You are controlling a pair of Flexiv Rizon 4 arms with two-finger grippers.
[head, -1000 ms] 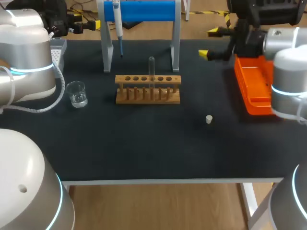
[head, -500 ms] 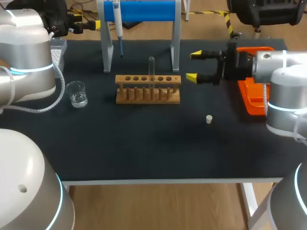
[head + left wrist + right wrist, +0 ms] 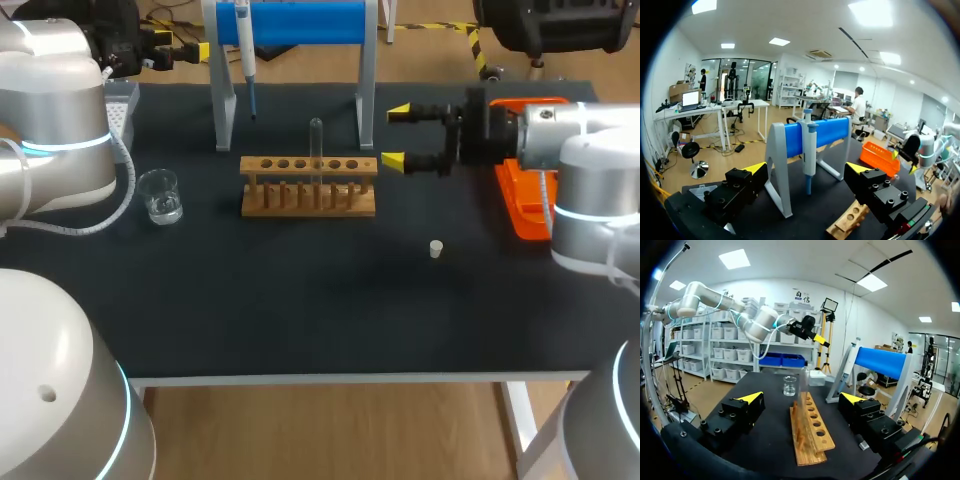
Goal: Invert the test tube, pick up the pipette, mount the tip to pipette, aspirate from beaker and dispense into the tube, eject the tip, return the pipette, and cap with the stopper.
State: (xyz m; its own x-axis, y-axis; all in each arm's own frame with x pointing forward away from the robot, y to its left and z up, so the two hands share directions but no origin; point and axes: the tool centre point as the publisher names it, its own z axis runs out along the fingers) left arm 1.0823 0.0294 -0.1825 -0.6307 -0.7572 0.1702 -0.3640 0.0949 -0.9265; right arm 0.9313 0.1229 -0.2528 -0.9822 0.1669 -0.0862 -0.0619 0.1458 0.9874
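I'm working over a black table (image 3: 300, 310). The right gripper (image 3: 395, 135) comes in from 3 o'clock and hangs near the rack's 3 o'clock end, fingers spread wide with nothing between them. The left gripper (image 3: 807, 169) sits at the far left corner, also spread and empty, with the pipette ahead of it. The blue-barred stand (image 3: 300, 20) is at the rack's 12 o'clock, and the pipette (image 3: 244, 50) hangs at its left end. The orange tray (image 3: 525, 205) is partly hidden by my right arm. The wooden rack (image 3: 308, 185) stands mid-table with the beaker (image 3: 160, 195) at its 9 o'clock. The test tube (image 3: 316, 138) stands upside down in a middle hole. The stopper (image 3: 436, 249) lies apart at the rack's 4 o'clock.
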